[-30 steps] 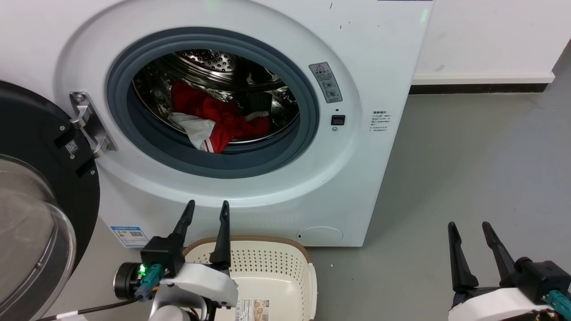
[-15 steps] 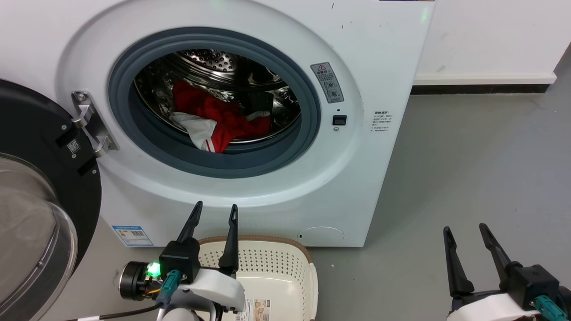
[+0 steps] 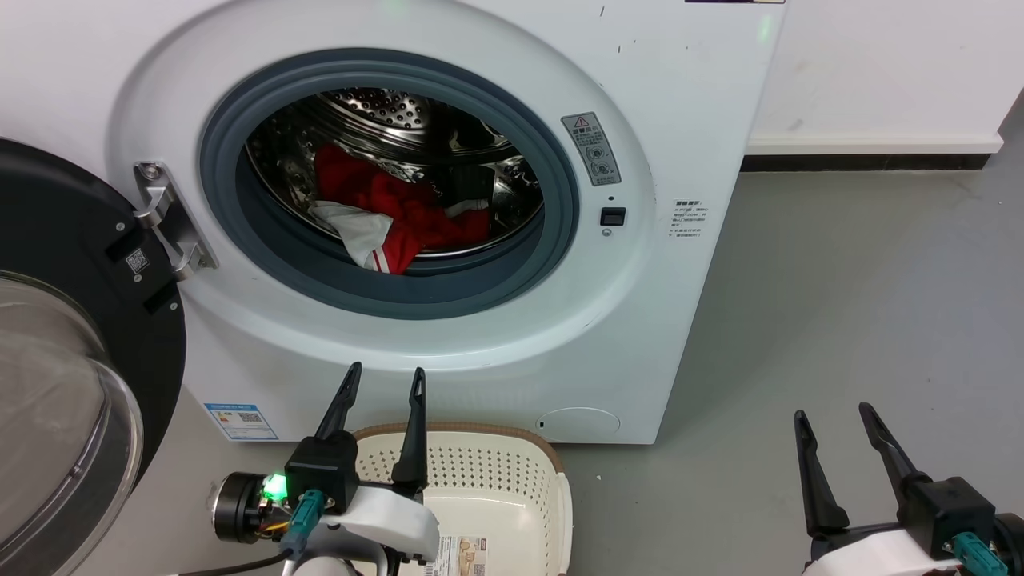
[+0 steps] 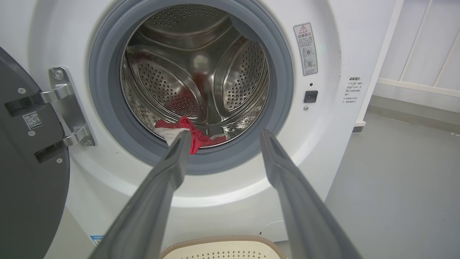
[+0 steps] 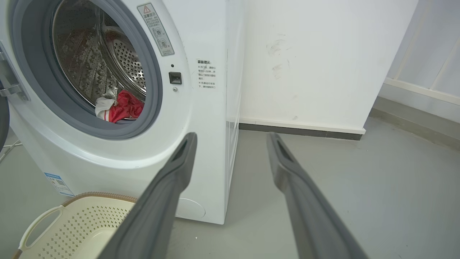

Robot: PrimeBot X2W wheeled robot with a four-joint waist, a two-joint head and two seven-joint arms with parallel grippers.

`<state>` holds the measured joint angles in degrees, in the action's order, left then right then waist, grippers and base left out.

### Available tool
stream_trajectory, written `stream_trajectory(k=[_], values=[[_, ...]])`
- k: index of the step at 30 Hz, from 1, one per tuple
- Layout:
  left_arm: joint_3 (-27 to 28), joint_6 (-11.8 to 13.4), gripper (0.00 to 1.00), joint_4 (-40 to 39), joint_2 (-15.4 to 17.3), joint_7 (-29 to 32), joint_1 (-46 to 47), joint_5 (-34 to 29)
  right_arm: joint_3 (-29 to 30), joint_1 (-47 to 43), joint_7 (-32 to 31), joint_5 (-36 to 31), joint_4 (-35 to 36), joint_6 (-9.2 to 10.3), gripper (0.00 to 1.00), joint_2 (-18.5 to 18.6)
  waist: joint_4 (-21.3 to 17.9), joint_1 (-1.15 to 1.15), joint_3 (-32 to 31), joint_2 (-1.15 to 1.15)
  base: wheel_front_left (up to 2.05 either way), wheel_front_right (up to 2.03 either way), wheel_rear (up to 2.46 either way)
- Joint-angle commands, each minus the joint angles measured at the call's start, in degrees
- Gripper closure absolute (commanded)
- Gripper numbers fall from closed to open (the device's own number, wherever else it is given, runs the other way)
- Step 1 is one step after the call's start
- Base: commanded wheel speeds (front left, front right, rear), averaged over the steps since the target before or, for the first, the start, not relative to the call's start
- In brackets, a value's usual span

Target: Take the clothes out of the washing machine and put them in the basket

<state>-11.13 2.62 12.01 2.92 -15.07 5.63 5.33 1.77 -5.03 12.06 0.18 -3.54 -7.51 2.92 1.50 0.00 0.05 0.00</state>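
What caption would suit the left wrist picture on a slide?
Open left gripper faces the washing machine; red clothes lie in its drum, the basket below.

In the head view, a grey floor (image 3: 840,320) is seen from three o'clock down to five o'clock. It is bounded at two o'clock by a black skirting strip (image 3: 856,158) set under a white wall (image 3: 880,64). In the right wrist view, faint scuff marks (image 5: 275,46) are shown on that wall at twelve o'clock, and a pale panelled surface (image 5: 427,43) is seen at two o'clock.
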Motion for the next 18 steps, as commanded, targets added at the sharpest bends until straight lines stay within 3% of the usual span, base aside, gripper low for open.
stream_trajectory(k=[1,18], values=[[-0.04,0.45,0.0,-0.08,-0.04,-0.16,-0.49,0.05,0.11,-0.87,-0.05,0.06,0.08,0.04,0.0,-0.07,0.04,0.0,0.01,0.0,0.0,0.0,0.0],[-0.27,1.55,0.0,0.54,-0.05,-0.16,-0.34,-0.04,0.34,-0.62,-0.8,0.66,-0.13,0.04,0.0,-0.07,0.38,0.0,0.39,0.0,0.0,0.0,0.0]])
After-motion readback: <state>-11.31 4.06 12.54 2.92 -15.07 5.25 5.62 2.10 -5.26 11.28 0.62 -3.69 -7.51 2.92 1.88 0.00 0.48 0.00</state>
